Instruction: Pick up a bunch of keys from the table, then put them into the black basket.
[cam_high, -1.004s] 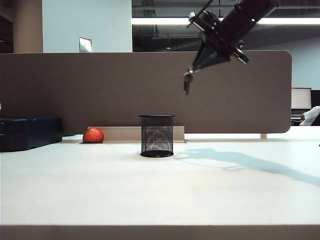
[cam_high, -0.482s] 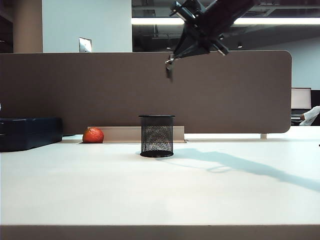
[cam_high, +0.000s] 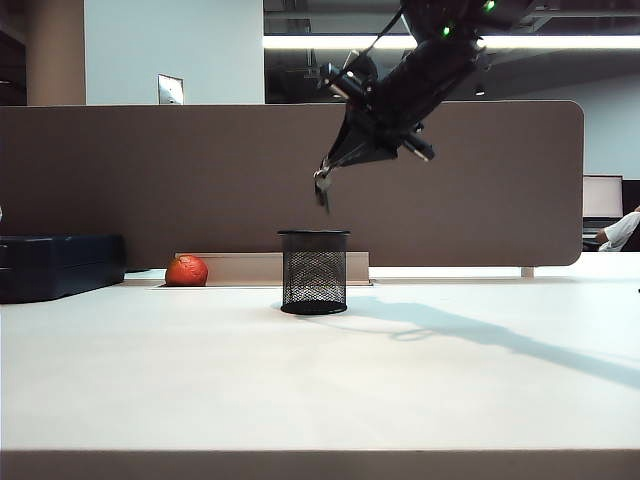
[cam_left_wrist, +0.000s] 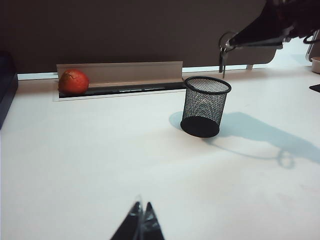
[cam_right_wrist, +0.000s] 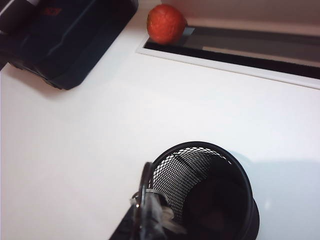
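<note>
The black basket (cam_high: 314, 272) stands upright on the table (cam_high: 320, 380). The bunch of keys (cam_high: 323, 194) hangs in the air just above the basket's rim, with my right gripper (cam_high: 326, 179) shut on it. In the right wrist view the key ring and keys (cam_right_wrist: 147, 197) dangle from the right gripper (cam_right_wrist: 148, 220) over the near edge of the basket (cam_right_wrist: 176, 169). The left wrist view shows the basket (cam_left_wrist: 205, 106) with the keys (cam_left_wrist: 222, 52) above its far rim. My left gripper (cam_left_wrist: 141, 214) is shut, holds nothing, and hovers over bare table far from the basket.
A red-orange fruit (cam_high: 187, 270) lies in a cable slot by the brown divider panel (cam_high: 200, 180). A dark blue box (cam_high: 60, 265) sits at the far left. The same fruit (cam_right_wrist: 166, 23) and box (cam_right_wrist: 65, 35) appear in the right wrist view.
My right gripper has carried the keys leftward, first up and then down, so they now hang just over the basket. The left arm has not moved.
</note>
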